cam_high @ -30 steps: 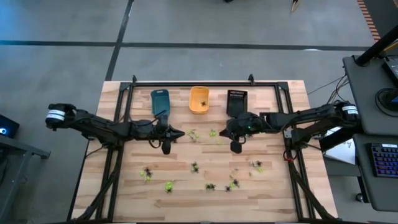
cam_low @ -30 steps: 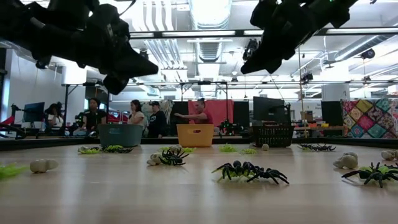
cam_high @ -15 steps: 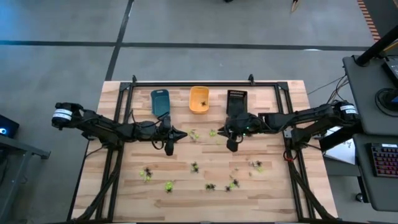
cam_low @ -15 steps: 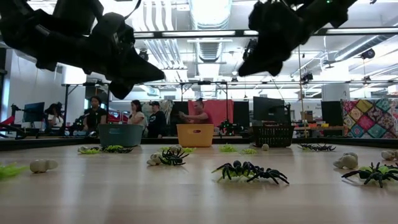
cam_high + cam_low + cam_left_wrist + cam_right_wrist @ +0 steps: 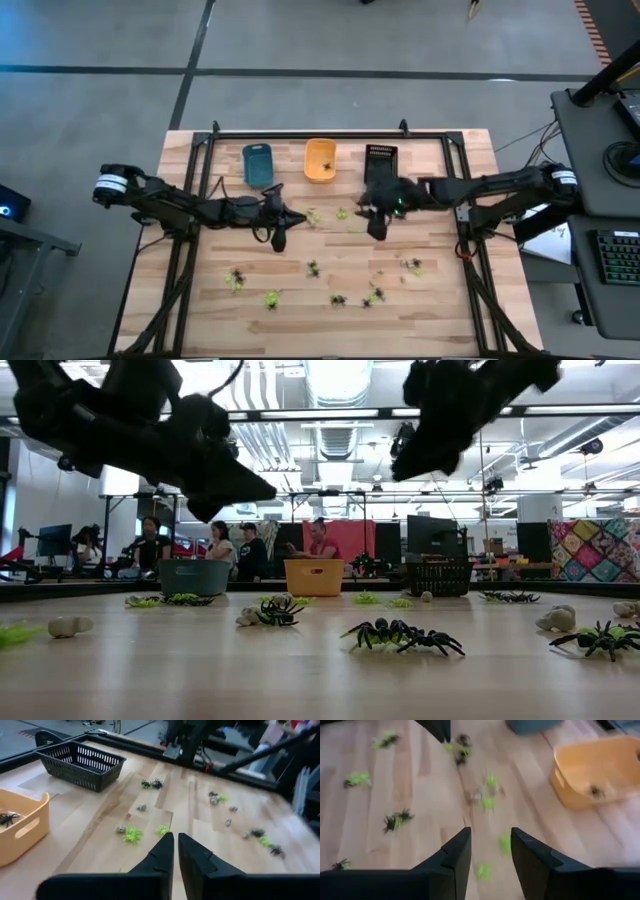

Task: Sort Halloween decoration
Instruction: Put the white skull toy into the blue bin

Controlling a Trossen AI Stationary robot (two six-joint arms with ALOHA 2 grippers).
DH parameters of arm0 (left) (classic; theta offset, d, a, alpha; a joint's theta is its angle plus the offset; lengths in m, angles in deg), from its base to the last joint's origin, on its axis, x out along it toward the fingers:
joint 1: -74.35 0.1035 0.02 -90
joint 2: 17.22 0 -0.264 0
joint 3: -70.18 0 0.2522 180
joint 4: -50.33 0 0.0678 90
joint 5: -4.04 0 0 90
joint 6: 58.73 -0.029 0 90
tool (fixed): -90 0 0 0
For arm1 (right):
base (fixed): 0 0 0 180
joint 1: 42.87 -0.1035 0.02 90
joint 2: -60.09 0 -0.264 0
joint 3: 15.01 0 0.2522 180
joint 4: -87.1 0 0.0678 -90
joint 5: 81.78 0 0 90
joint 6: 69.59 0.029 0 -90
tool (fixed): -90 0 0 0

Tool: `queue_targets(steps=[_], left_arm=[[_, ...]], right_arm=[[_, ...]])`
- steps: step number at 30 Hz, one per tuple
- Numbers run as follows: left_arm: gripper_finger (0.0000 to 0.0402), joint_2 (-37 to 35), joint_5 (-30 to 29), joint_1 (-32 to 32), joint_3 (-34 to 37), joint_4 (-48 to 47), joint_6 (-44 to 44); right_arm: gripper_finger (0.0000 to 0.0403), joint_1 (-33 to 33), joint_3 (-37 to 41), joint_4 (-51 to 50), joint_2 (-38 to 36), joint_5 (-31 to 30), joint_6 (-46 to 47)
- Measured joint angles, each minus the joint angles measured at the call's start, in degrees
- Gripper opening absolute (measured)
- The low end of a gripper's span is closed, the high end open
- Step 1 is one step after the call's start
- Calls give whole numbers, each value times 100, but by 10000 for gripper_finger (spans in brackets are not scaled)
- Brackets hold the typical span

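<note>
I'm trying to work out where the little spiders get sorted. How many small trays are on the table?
3, in a row at the table's far edge: the blue tray on the left, the orange tray in the middle, the black mesh tray on the right. None seems hidden.

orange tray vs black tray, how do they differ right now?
The orange tray has solid walls with a handle slot; the black tray is a perforated mesh basket. The orange tray holds one black spider figure; nothing is visible inside the black tray. In the high view the orange tray sits mid-row, the black tray right of it. Both stand upright at the table's far edge.
</note>
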Motion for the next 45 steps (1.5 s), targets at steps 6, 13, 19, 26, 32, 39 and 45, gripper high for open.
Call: queue_targets(steps=[6,13,19,26,32,39,45], left_arm=[[74,725,-1,-7,-333,-48,-448],[156,1502,-58,-18,-562,-161,-626],[163,1862,-387,-18,-551,-157,-442],[143,2109,-466,-18,-645,-154,-390],[124,2221,-715,-18,-739,-193,-390],[103,2235,-765,-18,-774,-526,-364],[82,2235,-766,-18,-773,-565,-247]], right_arm=[[131,-110,84,-76,-109,210,-313],[149,-177,328,-34,-65,76,-310],[157,-187,490,9,-66,-60,-253],[156,-184,555,33,-59,-334,-244],[155,-181,612,14,-59,-419,-212],[148,-181,630,23,-59,-416,-161],[150,-183,640,103,-59,-414,-163]])
